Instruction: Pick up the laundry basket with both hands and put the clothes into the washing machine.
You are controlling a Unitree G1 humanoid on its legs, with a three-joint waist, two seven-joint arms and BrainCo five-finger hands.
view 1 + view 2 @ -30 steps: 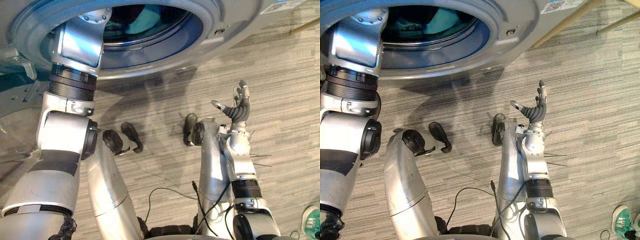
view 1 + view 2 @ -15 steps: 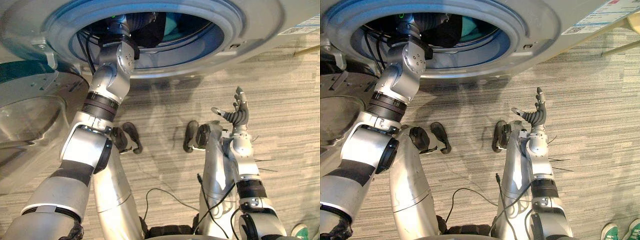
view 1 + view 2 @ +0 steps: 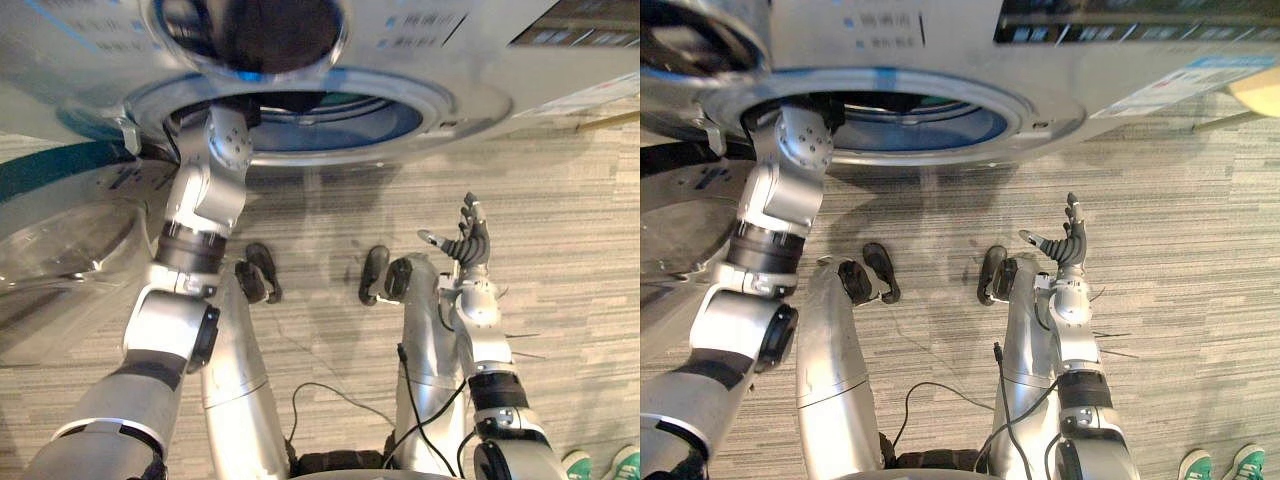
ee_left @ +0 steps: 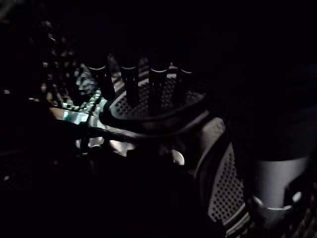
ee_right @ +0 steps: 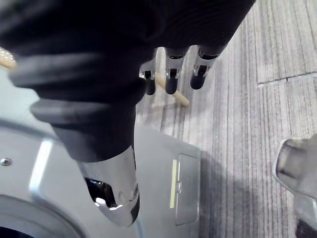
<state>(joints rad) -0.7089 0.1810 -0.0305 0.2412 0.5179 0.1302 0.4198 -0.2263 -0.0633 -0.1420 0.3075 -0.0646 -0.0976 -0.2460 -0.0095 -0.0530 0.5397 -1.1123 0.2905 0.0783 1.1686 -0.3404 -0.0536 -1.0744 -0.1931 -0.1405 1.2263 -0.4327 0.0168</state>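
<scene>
The left hand [image 4: 131, 84] is deep inside the drum [image 4: 223, 193] of the washing machine [image 3: 470, 60]. It is dark in there, but its fingers look straight and loose, with nothing pinched in them. They hang just over a raised ridge in the drum wall that is full of little holes. A bit of teal cloth [image 3: 938, 100] lies inside the drum, past the arm. The right hand [image 3: 468, 243] is held up over the floor, well apart from the machine. Its fingers are spread and it holds nothing. Neither hand is carrying the laundry basket.

I think this is the last part of the job, getting the clothes into the machine, and it looks nearly done (I can't tell if more clothes are waiting somewhere). The next move should be to pull the left arm back out through the round opening. It should go slowly and straight so the arm does not bump the rim or drag the cloth out with it.

The machine's round glass door [image 3: 60, 235] stands open on the robot's left, just beside the left arm. The floor is a grey carpet [image 3: 570, 200] with thin stripes. A thin wooden leg [image 3: 1230, 121] slants on the floor near the machine's right side. A person's green and white shoes [image 3: 1230, 465] stand on the carpet to the robot's right.
</scene>
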